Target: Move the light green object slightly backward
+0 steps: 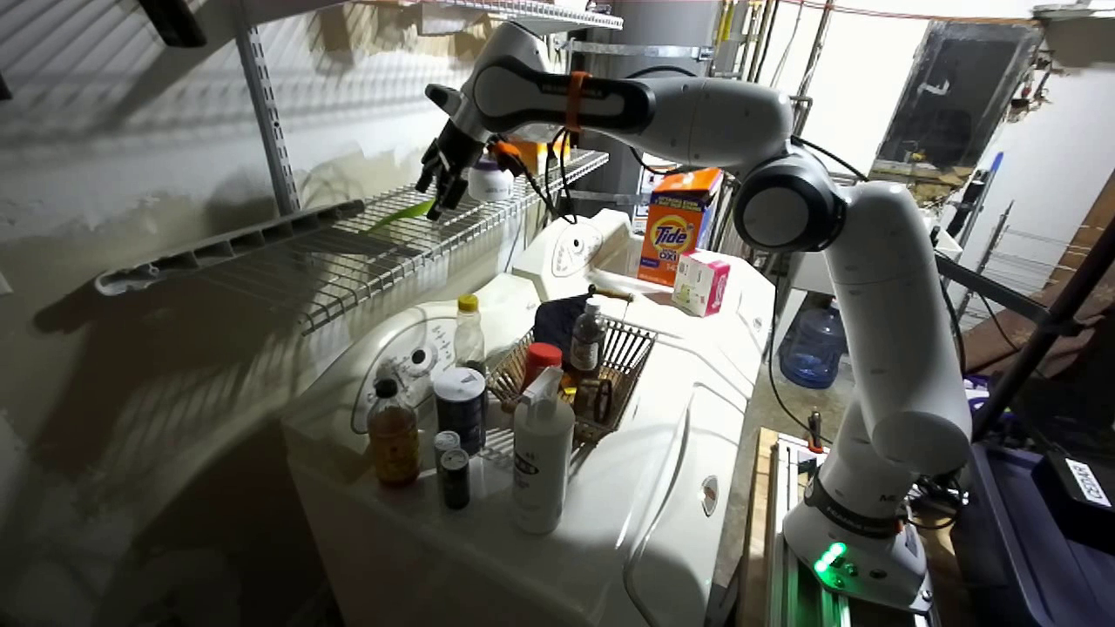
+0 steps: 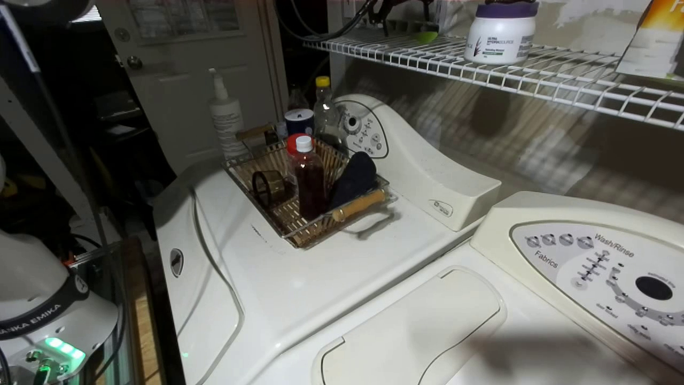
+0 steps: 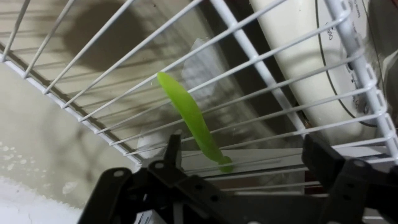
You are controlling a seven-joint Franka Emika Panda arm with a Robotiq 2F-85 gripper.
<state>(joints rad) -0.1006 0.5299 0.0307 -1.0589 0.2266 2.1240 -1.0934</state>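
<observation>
The light green object (image 3: 194,116) is a long, slightly curved item with a small knob at one end. It lies on the white wire shelf (image 3: 252,53). It also shows in both exterior views, on the shelf below the gripper (image 1: 401,216) and as a small green end (image 2: 426,37). My gripper (image 3: 242,141) is open and empty. In the wrist view its fingers are spread to either side of the knob end, with the left finger closer. In an exterior view the gripper (image 1: 433,193) points down just above the shelf. Whether the fingers touch anything cannot be told.
A white jar with a purple lid (image 2: 499,37) stands on the shelf near the gripper. An orange carton (image 2: 660,40) stands farther along it. The wall borders the shelf's back. A long grey plastic piece (image 1: 235,242) lies on the shelf. Bottles and a basket (image 1: 623,374) stand below.
</observation>
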